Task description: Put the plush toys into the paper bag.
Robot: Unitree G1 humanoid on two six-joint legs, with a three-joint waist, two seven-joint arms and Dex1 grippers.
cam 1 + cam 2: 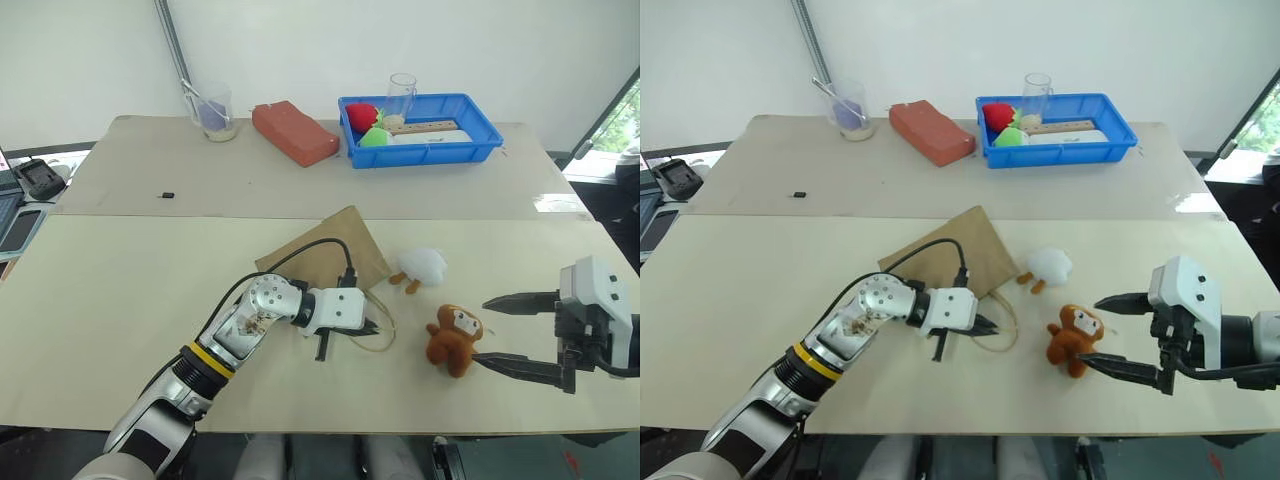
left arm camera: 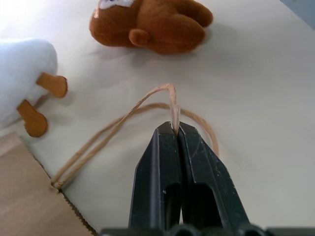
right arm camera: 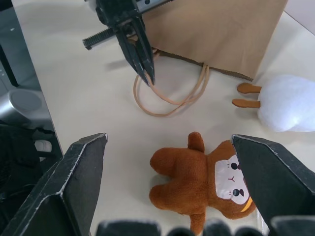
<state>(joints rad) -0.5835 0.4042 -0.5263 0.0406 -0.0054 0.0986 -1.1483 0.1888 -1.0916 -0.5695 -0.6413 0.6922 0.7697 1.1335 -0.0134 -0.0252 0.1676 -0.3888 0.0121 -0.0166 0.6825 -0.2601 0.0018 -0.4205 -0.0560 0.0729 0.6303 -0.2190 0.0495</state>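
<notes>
The brown paper bag (image 1: 330, 255) lies flat on the near table, its looped handles (image 2: 167, 93) trailing toward me. My left gripper (image 2: 176, 129) is shut on one handle loop, pinching the rope at its fingertips. The white plush toy (image 1: 422, 267) with orange feet lies just right of the bag. The brown monkey plush toy (image 1: 455, 338) lies nearer, to the right of the handles. My right gripper (image 1: 483, 331) stands open just right of the monkey, one finger either side of it in the right wrist view, not touching it.
On the far table stand a blue tray (image 1: 470, 150) with red and green items and a clear cup, a reddish block (image 1: 295, 132) and a plastic cup (image 1: 213, 112). Dark devices (image 1: 40, 180) lie at the left edge.
</notes>
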